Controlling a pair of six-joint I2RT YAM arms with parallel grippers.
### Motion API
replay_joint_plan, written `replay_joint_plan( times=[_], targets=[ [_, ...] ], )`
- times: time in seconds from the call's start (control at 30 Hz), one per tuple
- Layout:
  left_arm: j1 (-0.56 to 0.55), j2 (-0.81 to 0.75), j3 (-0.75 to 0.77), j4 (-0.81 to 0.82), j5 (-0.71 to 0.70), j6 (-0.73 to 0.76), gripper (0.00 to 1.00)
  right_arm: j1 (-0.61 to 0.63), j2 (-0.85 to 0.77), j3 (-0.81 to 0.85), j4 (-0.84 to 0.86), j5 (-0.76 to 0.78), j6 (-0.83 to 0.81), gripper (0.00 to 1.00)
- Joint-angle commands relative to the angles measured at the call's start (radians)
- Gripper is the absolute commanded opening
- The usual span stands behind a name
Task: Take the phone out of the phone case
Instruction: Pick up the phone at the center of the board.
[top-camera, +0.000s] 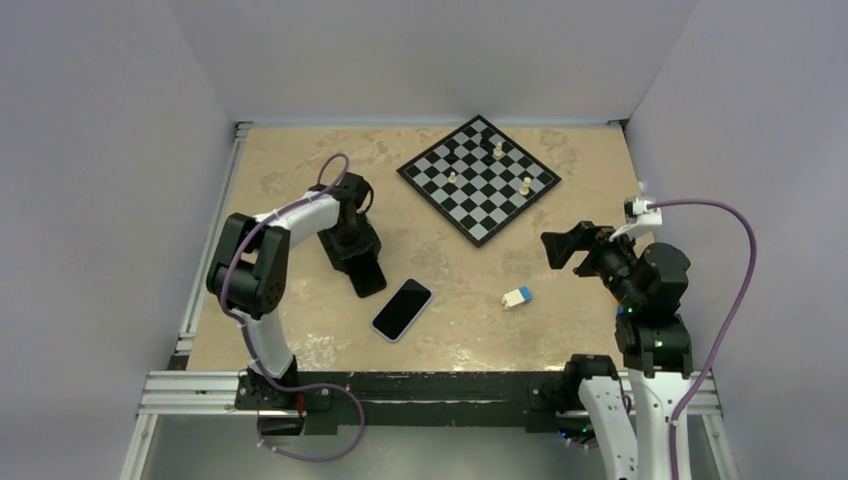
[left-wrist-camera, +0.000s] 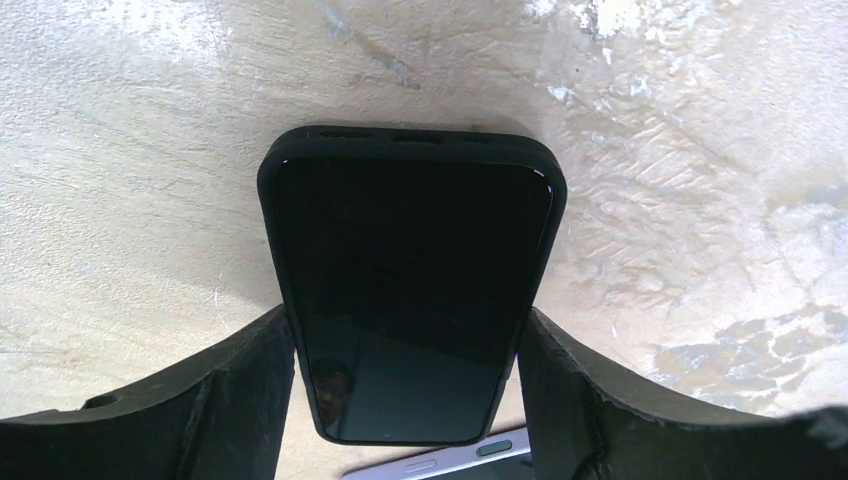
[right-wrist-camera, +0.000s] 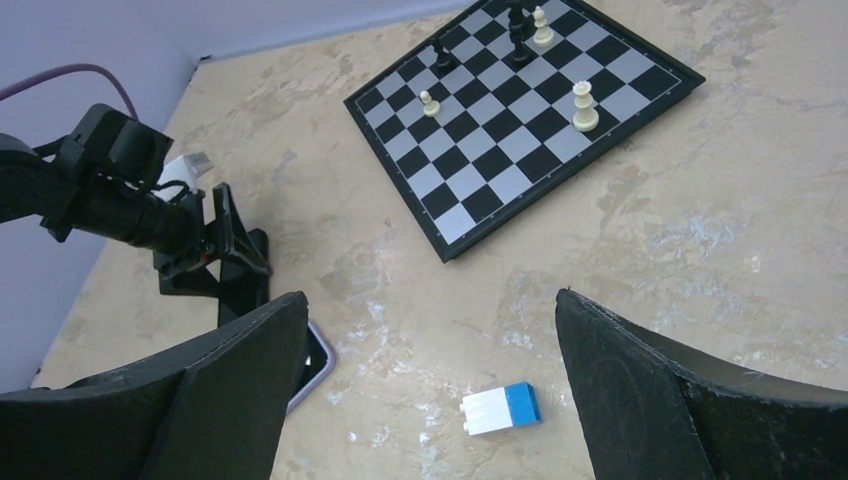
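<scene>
Phone (top-camera: 402, 309) lies flat on the table (top-camera: 290, 170), just beside the black case (left-wrist-camera: 410, 250). My left tool (left-wrist-camera: 405, 340) clamps that case by its sides. My right tool (right-wrist-camera: 430, 310) hangs wide apart.

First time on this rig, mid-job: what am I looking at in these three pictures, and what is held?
Two robot arms, each ending in a two-finger gripper. The wide picture looks down from above; the other two come from cameras on the wrists. The left gripper grips a black phone case by its sides. On the table a pale-edged phone lies beside it, plus a chessboard with a few pieces and a blue-and-white block. The right gripper is open and empty.
</scene>
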Motion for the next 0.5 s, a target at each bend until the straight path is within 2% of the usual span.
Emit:
replay_joint_plan(
  times=[0.0, 0.33, 0.47],
  targets=[
    [0.004, -0.065, -0.092, 0.084, -0.064, 0.05, 0.0, -0.002, 0.022, 0.014, -0.008, -0.016, -0.005, 0.99],
    [-0.015, -0.407, -0.156, 0.168, 0.005, 0.3, 0.0, 0.008, 0.204, -0.059, 0.058, -0.122, 0.0, 0.99],
    [-0.051, -0.506, -0.151, 0.234, 0.117, 0.431, 0.0, 0.082, 0.323, -0.088, 0.138, -0.142, 0.024, 0.99]
  ],
)
